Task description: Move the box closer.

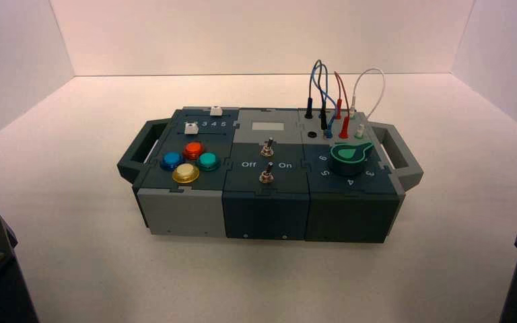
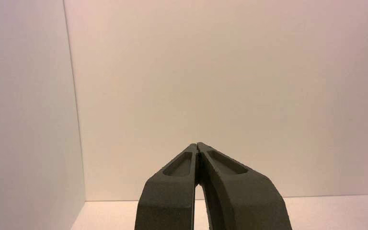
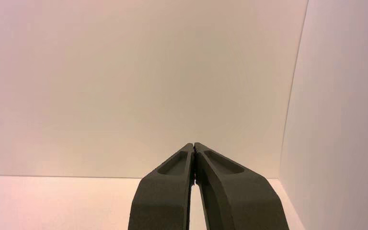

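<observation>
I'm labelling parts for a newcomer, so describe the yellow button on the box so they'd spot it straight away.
Start at the box in the middle of the white table, and go to its left section, beside the left handle. Four round buttons cluster there in a diamond. The yellow button is the one nearest the front edge, below the orange button and between the blue button and teal button.

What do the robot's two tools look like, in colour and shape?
Both the left tool and the right tool are matte dark grey. Each has two broad curved fingers that taper to a narrow tip, each with a long shallow recess near the tip. No cables or markings show.
</observation>
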Controlling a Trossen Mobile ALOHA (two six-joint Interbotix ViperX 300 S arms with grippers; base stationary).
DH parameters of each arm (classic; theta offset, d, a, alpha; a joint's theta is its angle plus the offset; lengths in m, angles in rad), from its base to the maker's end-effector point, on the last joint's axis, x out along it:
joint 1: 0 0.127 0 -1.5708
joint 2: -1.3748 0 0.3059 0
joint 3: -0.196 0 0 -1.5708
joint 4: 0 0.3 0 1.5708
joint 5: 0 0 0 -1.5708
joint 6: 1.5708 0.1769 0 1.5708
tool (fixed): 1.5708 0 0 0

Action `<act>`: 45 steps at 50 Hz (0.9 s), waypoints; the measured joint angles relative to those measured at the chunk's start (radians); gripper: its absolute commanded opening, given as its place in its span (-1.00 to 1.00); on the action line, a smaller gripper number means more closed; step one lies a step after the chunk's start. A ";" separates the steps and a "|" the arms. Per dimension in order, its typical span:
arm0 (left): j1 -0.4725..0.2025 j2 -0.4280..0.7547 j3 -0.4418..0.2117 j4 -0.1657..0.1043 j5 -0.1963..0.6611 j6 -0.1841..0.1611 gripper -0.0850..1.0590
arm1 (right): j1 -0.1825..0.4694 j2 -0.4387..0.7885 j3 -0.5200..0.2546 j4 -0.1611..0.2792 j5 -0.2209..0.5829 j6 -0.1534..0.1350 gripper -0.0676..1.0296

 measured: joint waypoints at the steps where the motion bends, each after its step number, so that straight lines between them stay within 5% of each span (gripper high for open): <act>1: 0.000 0.000 0.000 0.002 0.000 0.000 -0.91 | 0.000 0.000 0.002 0.000 0.000 0.000 -0.92; 27: -0.043 0.003 -0.012 0.000 0.078 0.000 -0.91 | 0.035 0.005 0.002 0.002 0.003 0.006 -0.92; 45: -0.118 0.258 -0.229 -0.005 0.354 -0.003 -0.91 | 0.244 0.249 -0.156 0.014 0.149 0.011 -0.92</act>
